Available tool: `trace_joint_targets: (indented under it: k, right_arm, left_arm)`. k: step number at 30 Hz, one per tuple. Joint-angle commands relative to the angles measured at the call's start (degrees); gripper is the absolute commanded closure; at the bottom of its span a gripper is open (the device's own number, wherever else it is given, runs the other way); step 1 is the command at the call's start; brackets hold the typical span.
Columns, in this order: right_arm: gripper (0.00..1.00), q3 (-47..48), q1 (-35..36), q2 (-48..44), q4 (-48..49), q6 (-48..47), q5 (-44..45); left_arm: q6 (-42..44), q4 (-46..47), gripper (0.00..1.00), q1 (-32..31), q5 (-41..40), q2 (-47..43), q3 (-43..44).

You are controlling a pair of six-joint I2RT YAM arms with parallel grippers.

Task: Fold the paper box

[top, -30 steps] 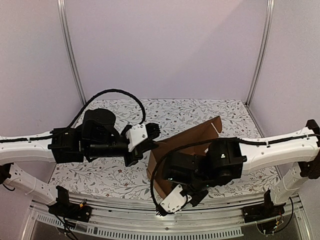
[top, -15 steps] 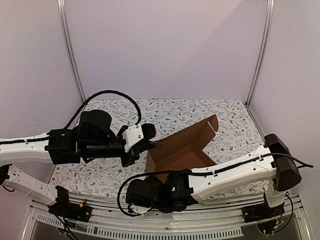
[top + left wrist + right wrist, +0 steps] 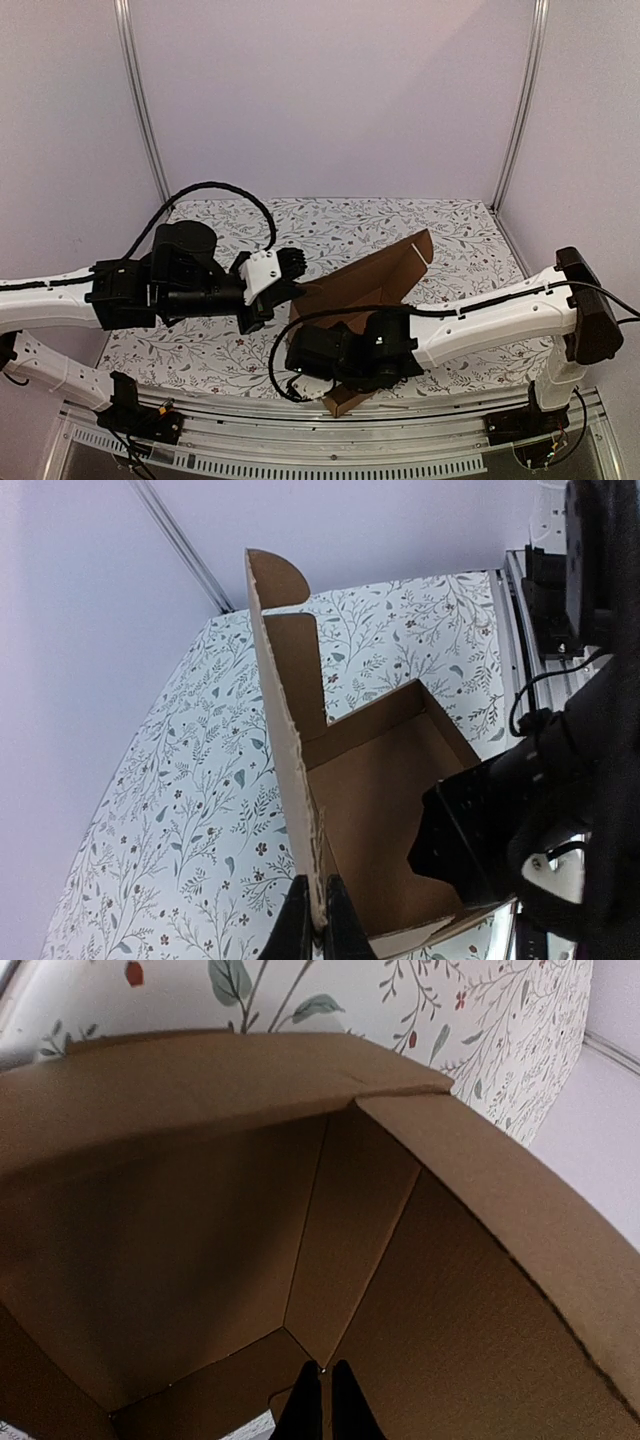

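The box (image 3: pixel 375 282) lies on the table (image 3: pixel 350 218) in the lower middle of the top view. Its long axis slants from the near edge at lower centre up towards the upper right. It is half formed, a shallow tray open upward with one tall flap raised, and that flap's tip points to the upper right. In the left wrist view the same flap stands on edge, running from bottom centre up to a rounded tab near the top. The tray's hollow opens to the right of it. The left pincer (image 3: pixel 318 908) is at the lower end of that flap, at the box's left corner in the top view. Its jaws are pressed together on the cardboard's torn edge, so the box stretches away from it up the frame. The right pincer (image 3: pixel 322 1382) is at the near, lower end of the box, and its wrist hides that end from above. In its own view it reaches into the hollow, aimed at an inner corner where the creased panels meet, with brown walls on all sides. Its jaws are closed, and nothing shows between them.
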Motion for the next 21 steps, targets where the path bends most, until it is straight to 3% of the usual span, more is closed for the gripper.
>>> trace_joint_targets:
  k: [1,6,11,16,21]
  right_arm:
    - [0.94,0.2,5.8,-3.9,-5.2,0.9,-10.4]
    - [0.94,5.1,10.3,-1.9,-5.2,-0.7,-12.5]
    - [0.95,11.6,10.5,3.9,0.3,-3.7,-6.1]
    - [0.93,11.7,6.4,8.1,3.4,-6.9,-1.7]
    - [0.93,5.5,0.4,6.7,3.3,-5.9,-1.1]
  left_arm:
    - [0.1,-8.2,1.00,0.9,0.6,2.8,-1.1]
    - [0.3,-8.2,1.00,1.3,0.5,3.3,-0.8]
    - [0.0,-8.5,1.00,1.3,1.0,3.1,-0.9]
    - [0.4,-9.2,1.00,1.4,0.6,2.1,-1.1]
    - [1.1,-9.7,1.00,1.7,0.7,1.8,-1.3]
